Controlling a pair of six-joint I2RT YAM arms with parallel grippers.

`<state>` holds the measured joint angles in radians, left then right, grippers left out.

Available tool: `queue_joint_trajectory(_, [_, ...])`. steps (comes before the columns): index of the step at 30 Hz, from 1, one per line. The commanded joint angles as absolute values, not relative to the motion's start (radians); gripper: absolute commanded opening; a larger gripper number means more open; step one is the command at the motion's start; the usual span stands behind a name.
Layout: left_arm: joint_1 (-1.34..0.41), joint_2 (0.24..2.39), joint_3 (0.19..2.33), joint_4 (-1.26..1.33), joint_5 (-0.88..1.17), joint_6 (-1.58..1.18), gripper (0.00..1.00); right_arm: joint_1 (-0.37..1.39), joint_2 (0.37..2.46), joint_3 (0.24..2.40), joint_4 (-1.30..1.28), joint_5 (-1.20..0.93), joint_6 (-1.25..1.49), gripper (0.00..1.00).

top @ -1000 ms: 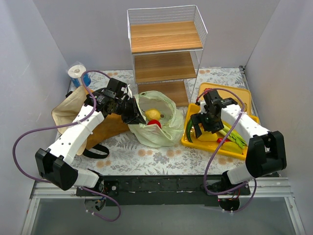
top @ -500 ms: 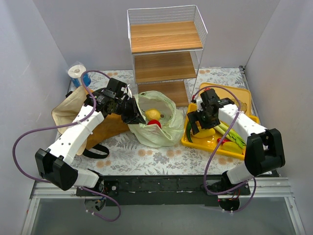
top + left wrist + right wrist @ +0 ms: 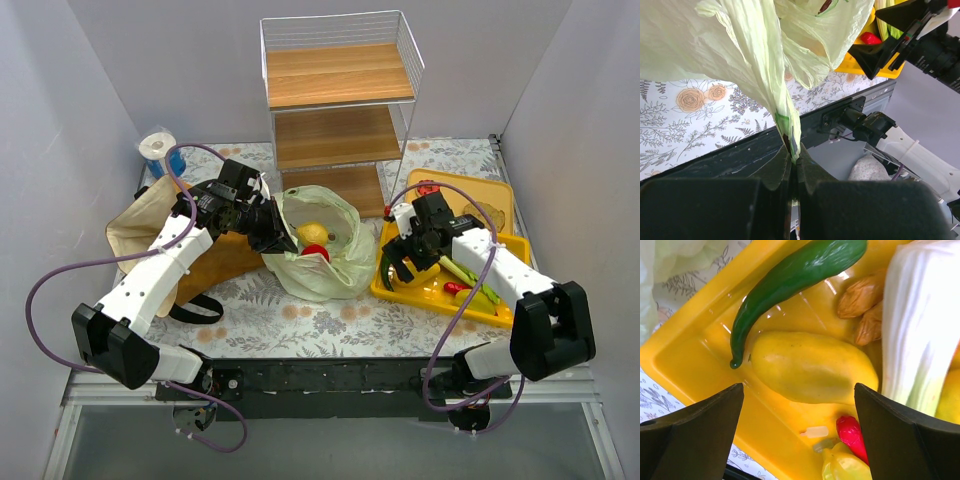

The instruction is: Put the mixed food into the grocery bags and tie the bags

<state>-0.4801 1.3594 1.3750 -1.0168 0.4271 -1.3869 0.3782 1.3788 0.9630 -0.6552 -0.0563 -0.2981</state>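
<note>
Over the yellow tray (image 3: 685,355), my right tool (image 3: 797,390) hangs open above the yellow pepper (image 3: 812,367) while my left tool (image 3: 791,150) pinches the pale-green bag (image 3: 740,45) at its rim, holding the mouth up for loading.

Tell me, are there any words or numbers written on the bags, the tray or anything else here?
None can be read.
The pale-green bag, the brown bag, the yellow tray and the wooden shelf show no writing.
The tablecloth has only flowers and ferns.
The white roll at the back is too small to tell.
</note>
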Motion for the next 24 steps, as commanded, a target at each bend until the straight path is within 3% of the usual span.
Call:
queue_joint_trajectory(1, [-0.477, 1.335, 1.399, -1.019, 0.422, -1.379, 0.00, 0.388, 1.368, 0.960, -0.653, -0.086, -0.353, 0.99])
queue_joint_trajectory(6, [-0.476, 1.330, 1.385, -1.011, 0.428, -1.384, 0.00, 0.387, 1.440, 1.077, -0.759, 0.029, -0.162, 0.98])
queue_joint_trajectory(11, [-0.476, 1.327, 1.382, -1.011, 0.433, -1.382, 0.00, 0.388, 1.417, 1.169, -0.772, 0.075, 0.223, 0.98])
queue_joint_trajectory(19, [-0.476, 1.316, 1.370, -1.000, 0.434, -1.384, 0.00, 0.385, 1.341, 1.056, -0.745, 0.125, 0.825, 0.96])
queue_joint_trajectory(24, [-0.476, 1.296, 1.361, -0.999, 0.425, -1.387, 0.00, 0.380, 1.414, 1.061, -0.944, 0.299, 0.995, 0.90])
